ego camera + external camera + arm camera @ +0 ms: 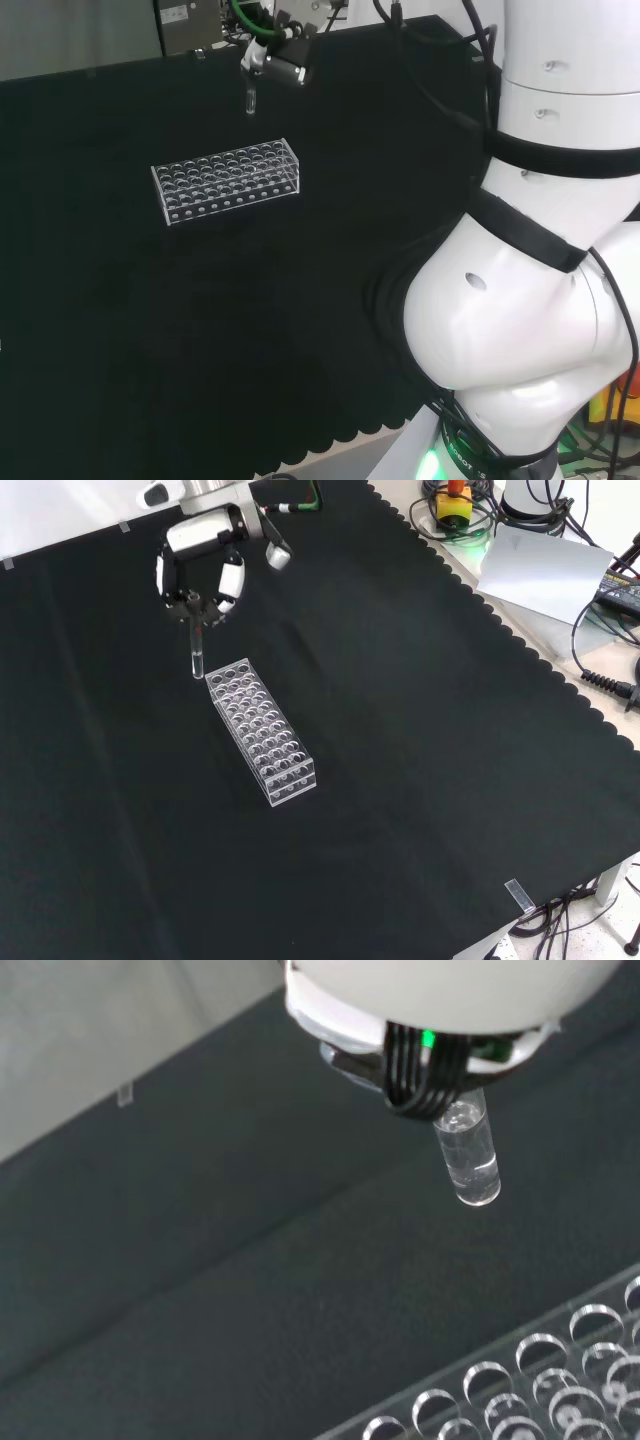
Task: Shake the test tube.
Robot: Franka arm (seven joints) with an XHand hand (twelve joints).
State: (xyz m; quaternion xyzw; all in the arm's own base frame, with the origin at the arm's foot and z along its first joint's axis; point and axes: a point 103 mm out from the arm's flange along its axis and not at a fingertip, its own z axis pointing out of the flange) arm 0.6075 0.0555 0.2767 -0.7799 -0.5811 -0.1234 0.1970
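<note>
Test tube lifted clear of the rack

Robot hand [200,575] pinches the test tube [198,652] by its top; it hangs upright above the rack [262,732], near the desk's far edge.

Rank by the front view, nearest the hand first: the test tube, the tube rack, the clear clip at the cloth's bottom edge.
1. Test tube: pinched in the hand, hanging below it.
2. Tube rack: on the cloth, just lower right of the tube.
3. Clear clip: far off, bottom right edge.
</note>
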